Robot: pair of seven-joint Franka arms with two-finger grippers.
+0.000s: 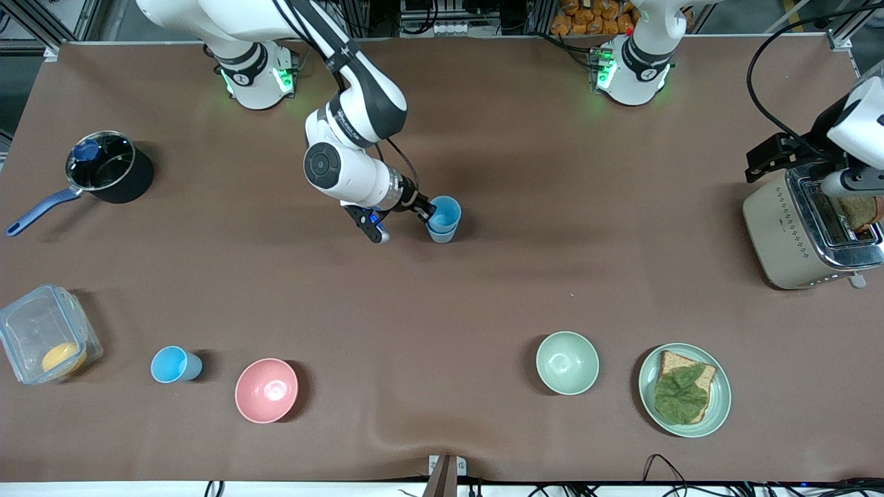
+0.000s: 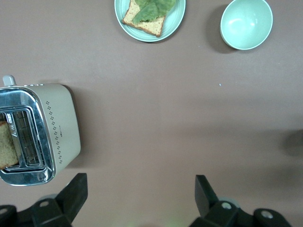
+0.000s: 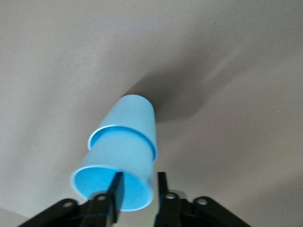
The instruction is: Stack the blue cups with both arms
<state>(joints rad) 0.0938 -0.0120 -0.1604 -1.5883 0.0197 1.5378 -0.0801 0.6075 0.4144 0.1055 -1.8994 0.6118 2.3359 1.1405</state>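
Observation:
Two blue cups stand nested in the middle of the table, the bright sky blue one (image 1: 444, 209) inside the paler one (image 1: 442, 235). My right gripper (image 1: 425, 207) is at the upper cup's rim. In the right wrist view its fingers (image 3: 140, 176) straddle the inner cup's (image 3: 120, 158) wall, one inside and one outside, with gaps, so it is open. The outer cup (image 3: 139, 111) shows below it. A third bright blue cup (image 1: 176, 364) stands near the front edge. My left gripper (image 1: 777, 162) is open and empty beside the toaster; its fingers (image 2: 75, 191) show over bare table.
A toaster (image 1: 808, 231) with bread stands at the left arm's end. A green plate (image 1: 718, 397) with bread and lettuce, a green bowl (image 1: 568, 363), a pink bowl (image 1: 266, 390) and a plastic box (image 1: 41, 342) line the front. A black pot (image 1: 110, 166) sits toward the right arm's end.

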